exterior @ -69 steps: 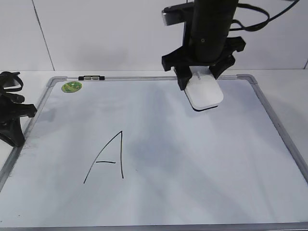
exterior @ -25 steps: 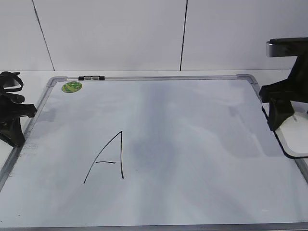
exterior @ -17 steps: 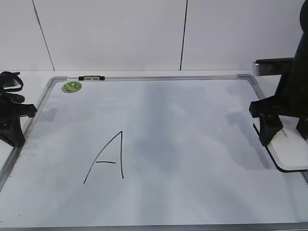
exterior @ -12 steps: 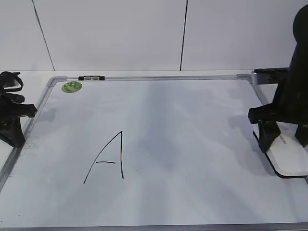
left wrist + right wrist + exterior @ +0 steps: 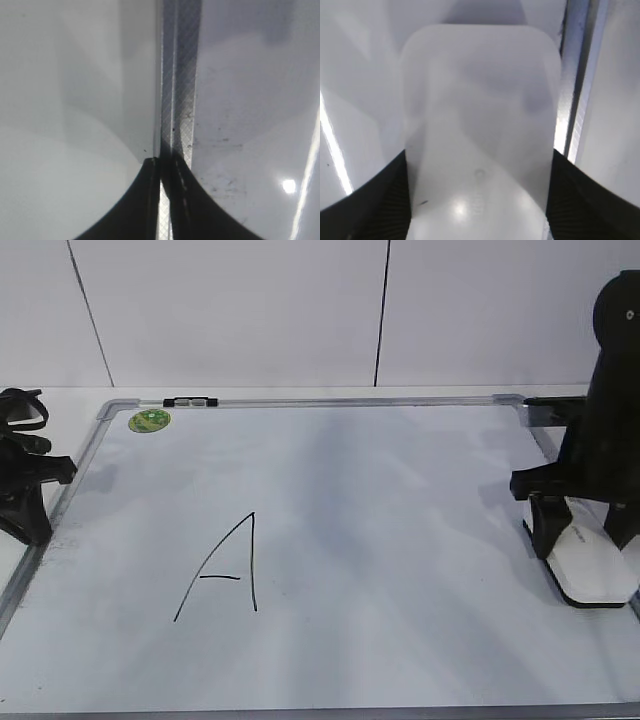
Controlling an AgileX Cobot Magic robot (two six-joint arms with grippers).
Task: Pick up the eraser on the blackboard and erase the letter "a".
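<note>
A pale wall [image 5: 230, 310] with 2 thin dark vertical seams rises behind the white table [image 5: 85, 397]

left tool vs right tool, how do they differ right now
The left tool sits at the board's left frame edge with nothing between its shut jaws; the right tool is at the right edge, clamped on the white eraser. In the wrist views, the left one shows only the grey frame rail beyond its tips, while the right one is filled by the eraser. Both are black and low over the board.
</note>
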